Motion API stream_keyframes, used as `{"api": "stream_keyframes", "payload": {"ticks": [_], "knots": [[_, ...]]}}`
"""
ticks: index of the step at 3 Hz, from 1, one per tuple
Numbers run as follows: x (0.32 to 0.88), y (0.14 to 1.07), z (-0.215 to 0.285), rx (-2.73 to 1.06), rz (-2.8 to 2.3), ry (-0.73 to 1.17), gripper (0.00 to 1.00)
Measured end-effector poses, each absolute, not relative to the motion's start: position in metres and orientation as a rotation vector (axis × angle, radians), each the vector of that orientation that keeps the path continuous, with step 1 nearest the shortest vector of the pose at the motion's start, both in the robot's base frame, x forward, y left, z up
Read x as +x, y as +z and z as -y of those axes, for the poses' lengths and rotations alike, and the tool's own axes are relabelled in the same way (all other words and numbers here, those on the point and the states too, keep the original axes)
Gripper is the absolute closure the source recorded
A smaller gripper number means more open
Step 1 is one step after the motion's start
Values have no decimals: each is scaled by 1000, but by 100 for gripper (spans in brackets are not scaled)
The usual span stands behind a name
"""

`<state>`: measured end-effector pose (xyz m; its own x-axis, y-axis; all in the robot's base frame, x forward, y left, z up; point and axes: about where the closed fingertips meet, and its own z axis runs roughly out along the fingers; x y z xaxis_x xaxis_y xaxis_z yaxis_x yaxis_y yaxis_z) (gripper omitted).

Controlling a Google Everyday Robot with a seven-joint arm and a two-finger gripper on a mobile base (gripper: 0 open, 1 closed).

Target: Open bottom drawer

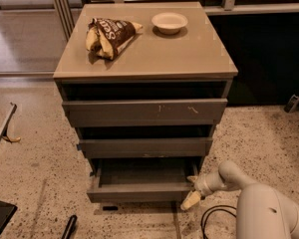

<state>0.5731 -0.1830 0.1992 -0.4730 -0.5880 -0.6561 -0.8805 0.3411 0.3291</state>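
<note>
Bottom drawer [139,193]: lowest of three fronts under the table [199,59], standing pulled out past the two above, shallow grey box interior laid bare from above, nothing seen inside. Judged partly to mostly open; rear of the box hidden under the middle drawer [144,147], so no telling how much travel remains. Gripper [191,199] at the right end of the drawer front, touching or just beside that corner, pale tip angled down toward the floor; wide open, not gripping the front edge. Arm reaching in from the lower right. Main work looks done: front well clear of the cabinet, interior reachable. Left, by judgement: perhaps a further pull to full extension, then letting go and backing away without nudging the drawer shut. Above, top drawer [139,112] with pale scratch marks, sitting further back. On the table, a snack bag [108,34] and a small white bowl [169,22], well apart from the action. Dark cable [214,218] on the floor beside the arm.
</note>
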Motion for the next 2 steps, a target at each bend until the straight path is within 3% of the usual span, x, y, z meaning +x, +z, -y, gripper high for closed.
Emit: {"api": "stream_keyframes", "payload": {"ticks": [2], "knots": [[549,193,179,-1360,-2240,1038,44]]}}
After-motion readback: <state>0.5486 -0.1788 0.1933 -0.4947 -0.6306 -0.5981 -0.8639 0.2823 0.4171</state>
